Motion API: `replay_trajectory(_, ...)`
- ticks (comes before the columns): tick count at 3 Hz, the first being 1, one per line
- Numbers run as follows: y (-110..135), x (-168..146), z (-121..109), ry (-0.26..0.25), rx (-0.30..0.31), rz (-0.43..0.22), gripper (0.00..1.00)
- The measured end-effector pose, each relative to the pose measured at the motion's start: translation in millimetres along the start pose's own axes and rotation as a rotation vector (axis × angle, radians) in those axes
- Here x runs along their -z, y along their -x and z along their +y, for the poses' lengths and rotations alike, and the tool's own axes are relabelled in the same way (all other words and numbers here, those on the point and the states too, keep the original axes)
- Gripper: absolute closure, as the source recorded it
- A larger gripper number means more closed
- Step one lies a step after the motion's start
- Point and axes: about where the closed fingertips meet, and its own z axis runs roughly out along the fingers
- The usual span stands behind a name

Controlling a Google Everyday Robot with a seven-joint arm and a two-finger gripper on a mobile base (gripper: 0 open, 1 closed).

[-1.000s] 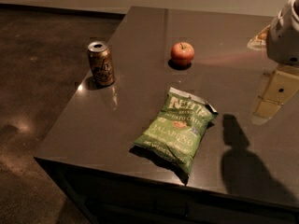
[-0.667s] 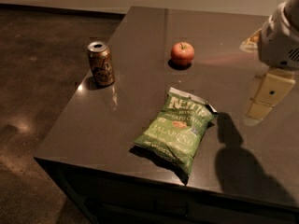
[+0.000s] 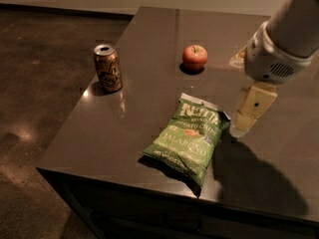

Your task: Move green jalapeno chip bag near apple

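Gripper [image 3: 245, 119] has shifted left, now just beside green jalapeno chip bag [image 3: 188, 136] at its 3 o'clock; it stands fully open. Bag not yet grasped; apple [image 3: 194, 57] apart at 12 o'clock.

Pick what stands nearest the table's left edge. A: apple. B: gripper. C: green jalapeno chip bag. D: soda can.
D: the soda can stands by that edge; the apple and green jalapeno chip bag sit further in, and the gripper hangs just right of the bag.
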Motion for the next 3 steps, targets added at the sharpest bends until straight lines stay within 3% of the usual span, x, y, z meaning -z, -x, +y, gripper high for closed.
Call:
replay_trajectory(2,5.1,-63.0,3.0,0.119,0.003,0.025,0.00)
replay_trajectory(3,7.7,-83.7,6.8,0.151,-0.001,0.054,0.00)
